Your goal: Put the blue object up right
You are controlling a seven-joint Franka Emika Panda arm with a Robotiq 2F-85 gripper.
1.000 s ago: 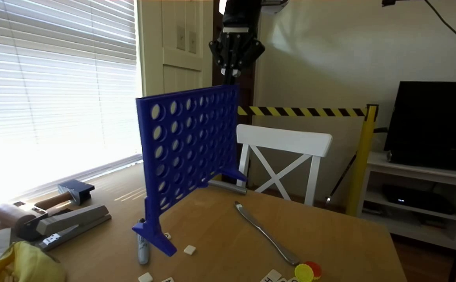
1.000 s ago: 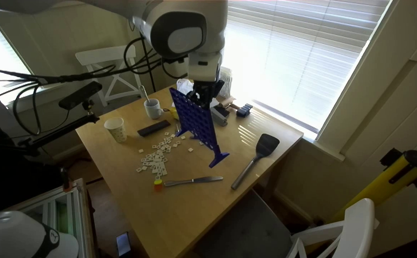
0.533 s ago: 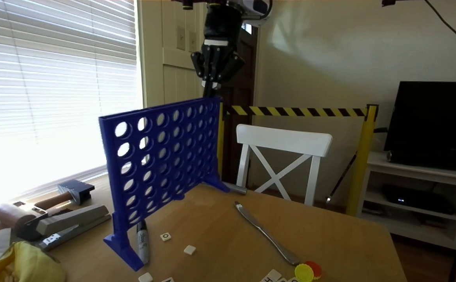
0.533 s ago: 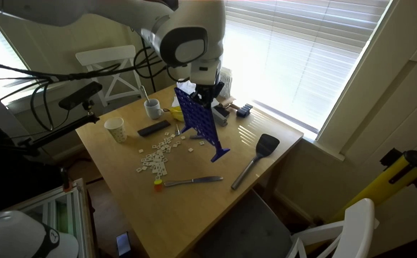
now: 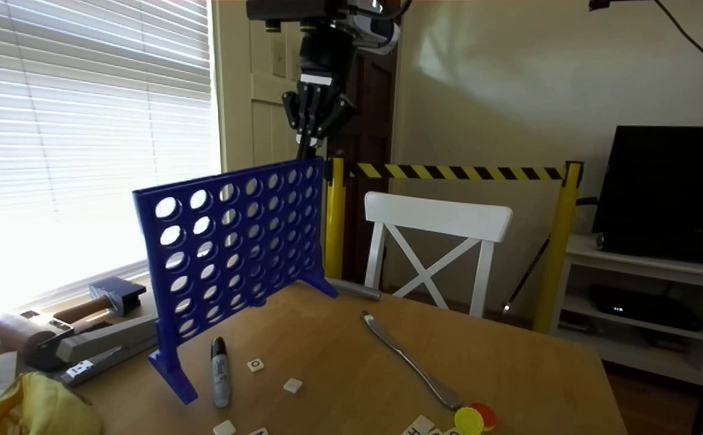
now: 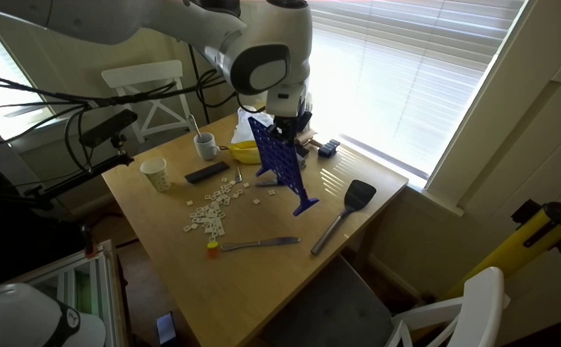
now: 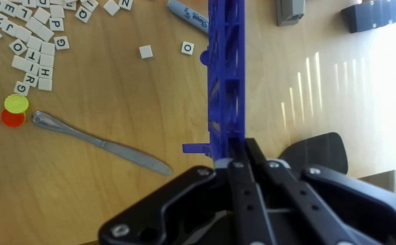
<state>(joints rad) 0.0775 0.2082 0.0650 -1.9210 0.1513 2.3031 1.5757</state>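
The blue object is a large blue grid panel [image 5: 242,226] with rows of round holes and side feet. It hangs upright, feet down, over the table's window side; it also shows in an exterior view [image 6: 280,159]. Its feet do not touch the table. My gripper [image 5: 306,154] is shut on the panel's top edge near one end. In the wrist view, the gripper [image 7: 243,141] has one fingertip inside the top slot of the panel [image 7: 232,71] and one outside its wall. The gripper also shows in an exterior view [image 6: 286,135], above the panel.
A marker [image 5: 220,374] lies beside the panel's near foot. A stapler [image 5: 109,347] and a mallet [image 5: 115,293] lie by the window. A knife [image 6: 261,243], spatula [image 6: 357,196], letter tiles [image 6: 210,217], mug [image 6: 206,146] and banana [image 6: 245,152] are on the table.
The gripper has carried the panel toward the window and lower than a second ago. The marker, partly covered before, now shows fully beside the foot. The grip is unchanged.
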